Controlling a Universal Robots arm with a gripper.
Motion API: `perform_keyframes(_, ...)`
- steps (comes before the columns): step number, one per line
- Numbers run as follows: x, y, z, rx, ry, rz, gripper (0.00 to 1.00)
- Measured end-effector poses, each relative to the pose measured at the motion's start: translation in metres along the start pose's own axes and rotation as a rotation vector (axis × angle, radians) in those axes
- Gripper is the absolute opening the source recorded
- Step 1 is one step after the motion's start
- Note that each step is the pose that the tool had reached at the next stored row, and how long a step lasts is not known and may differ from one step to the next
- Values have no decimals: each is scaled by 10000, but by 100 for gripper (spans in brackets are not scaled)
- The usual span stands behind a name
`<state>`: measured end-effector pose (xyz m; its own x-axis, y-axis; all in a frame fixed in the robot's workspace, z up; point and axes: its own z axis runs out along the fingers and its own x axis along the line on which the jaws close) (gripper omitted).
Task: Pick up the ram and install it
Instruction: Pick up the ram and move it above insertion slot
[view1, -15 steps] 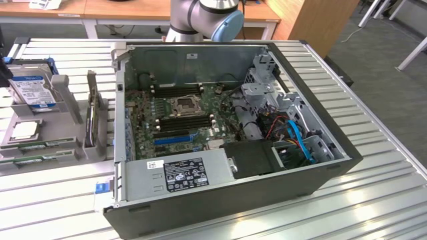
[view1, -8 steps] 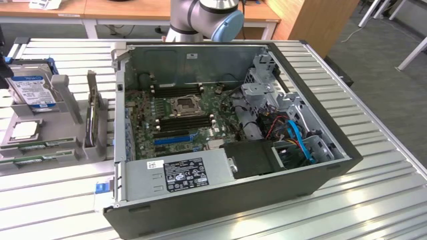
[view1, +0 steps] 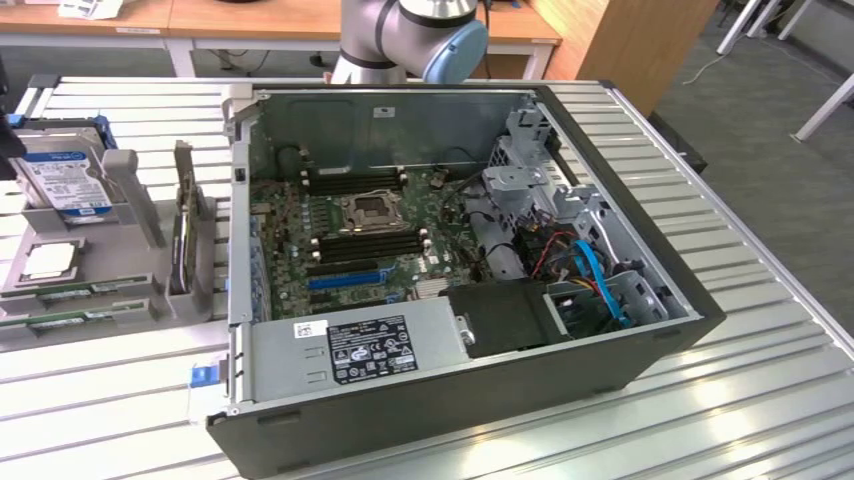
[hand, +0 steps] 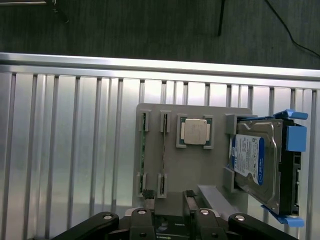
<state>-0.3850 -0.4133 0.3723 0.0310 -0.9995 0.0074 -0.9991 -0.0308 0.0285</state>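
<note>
While the ram (hand: 162, 150) (view1: 80, 288) stands on its long edge in a narrow slot of a grey holder (hand: 200, 172) (view1: 100, 255), the gripper (hand: 168, 196) hangs over that end of the holder with its two dark fingers (hand: 147, 195) apart and nothing between them. In the wrist view the ram's end lies near the gap between the fingertips, not touching either. A second thin stick (hand: 142, 150) (view1: 54, 319) stands in the neighbouring slot, just beside the ram and parallel to it. On the ram's other side a square silver processor (hand: 195, 131) (view1: 47, 262) lies flat in its own recess. Past that, a hard drive (hand: 252, 165) (view1: 67, 180) with a blue and white label leans tilted in a blue bracket.

The holder rests on a ribbed metal worktop (hand: 75, 150) (view1: 747, 300). At the exterior view's right of the holder stands an open computer case (view1: 467, 400), well apart from the ram. Its motherboard shows two banks of long black memory slots (view1: 367, 245) on either side of the processor socket (view1: 367, 210), with a blue expansion slot (view1: 347, 280) nearby. The robot arm (view1: 414, 35) rises behind the case.
</note>
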Motion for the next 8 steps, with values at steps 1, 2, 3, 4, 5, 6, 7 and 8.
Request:
perform_keyframes(1,5,0,0,0,0,0,35)
perform_keyframes(2,11,0,0,0,-1,0,35)
perform_keyframes(3,16,1,1,1,-1,0,35)
perform_keyframes(4,22,1,1,1,-1,0,35)
perform_keyframes(5,28,1,1,1,-1,1,35)
perform_keyframes(6,35,1,1,1,-1,1,35)
perform_keyframes(7,42,1,1,1,0,0,35)
perform_keyframes(8,48,2,1,1,-1,1,35)
